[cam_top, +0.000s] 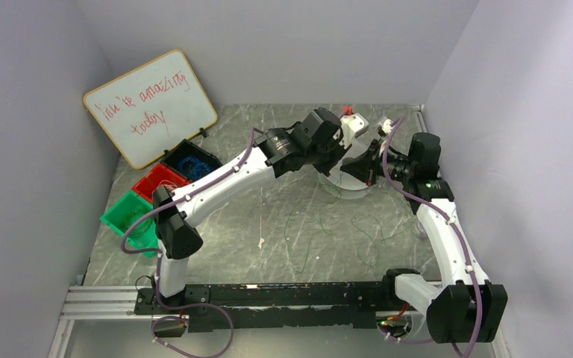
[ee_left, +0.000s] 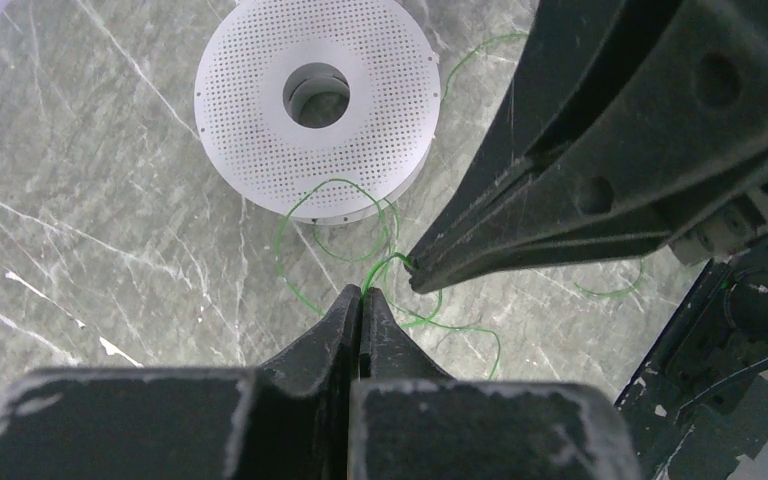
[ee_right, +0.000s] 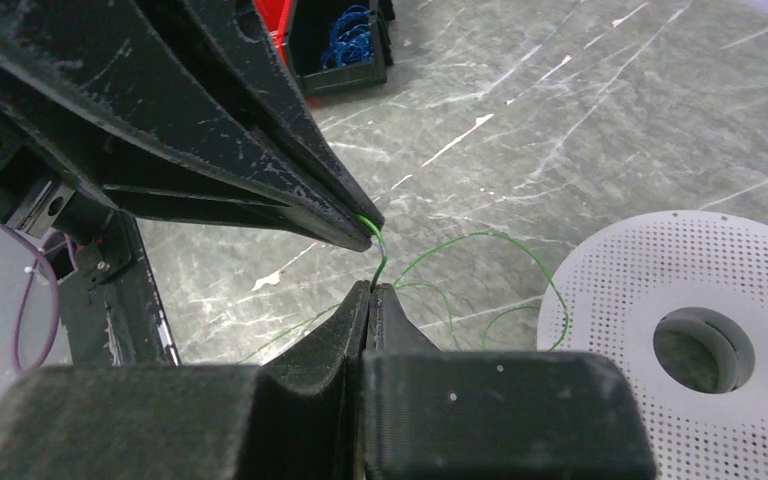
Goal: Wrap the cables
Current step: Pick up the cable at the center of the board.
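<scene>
Stage: early | left gripper pinched shut on cable | right gripper clamps it too, tips close together | rest sprawls loose on table by spool (nothing coiled, I judge) | all winding left

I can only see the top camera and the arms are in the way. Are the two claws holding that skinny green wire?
Observer: Yes. The left wrist view shows the left gripper shut on the green wire.
Operator: And the other claw?
Observer: The right gripper is shut on it too. A short bit of wire runs between the two tips.
Operator: What's the white thing under them?
Observer: A white disc full of tiny holes, with one big round hole in the middle, lying on the table.
</scene>
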Controlling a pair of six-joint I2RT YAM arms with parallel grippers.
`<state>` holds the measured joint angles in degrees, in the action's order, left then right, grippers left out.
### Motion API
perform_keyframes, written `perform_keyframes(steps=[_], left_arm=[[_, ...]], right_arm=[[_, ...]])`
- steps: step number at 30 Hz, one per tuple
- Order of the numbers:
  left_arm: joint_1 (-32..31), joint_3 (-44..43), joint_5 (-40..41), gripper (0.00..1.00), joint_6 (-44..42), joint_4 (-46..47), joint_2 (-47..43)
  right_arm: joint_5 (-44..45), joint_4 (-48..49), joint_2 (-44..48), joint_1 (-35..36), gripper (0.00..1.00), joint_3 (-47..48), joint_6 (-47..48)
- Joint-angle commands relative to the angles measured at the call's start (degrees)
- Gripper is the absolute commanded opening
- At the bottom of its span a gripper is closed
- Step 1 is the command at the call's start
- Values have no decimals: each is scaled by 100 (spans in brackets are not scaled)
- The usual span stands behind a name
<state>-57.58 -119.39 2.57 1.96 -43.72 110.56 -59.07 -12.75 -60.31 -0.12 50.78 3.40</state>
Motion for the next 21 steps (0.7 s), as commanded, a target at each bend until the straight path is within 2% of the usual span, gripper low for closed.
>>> perform_keyframes(steps=[1, 21], left_arm=[[-25, -328, 106, 3, 390, 96, 68], [-25, -83, -652, 2, 174, 39, -78]], right_arm=[[-237, 274, 39, 125, 0, 90, -11], [-26, 442, 136, 92, 0, 55, -146]])
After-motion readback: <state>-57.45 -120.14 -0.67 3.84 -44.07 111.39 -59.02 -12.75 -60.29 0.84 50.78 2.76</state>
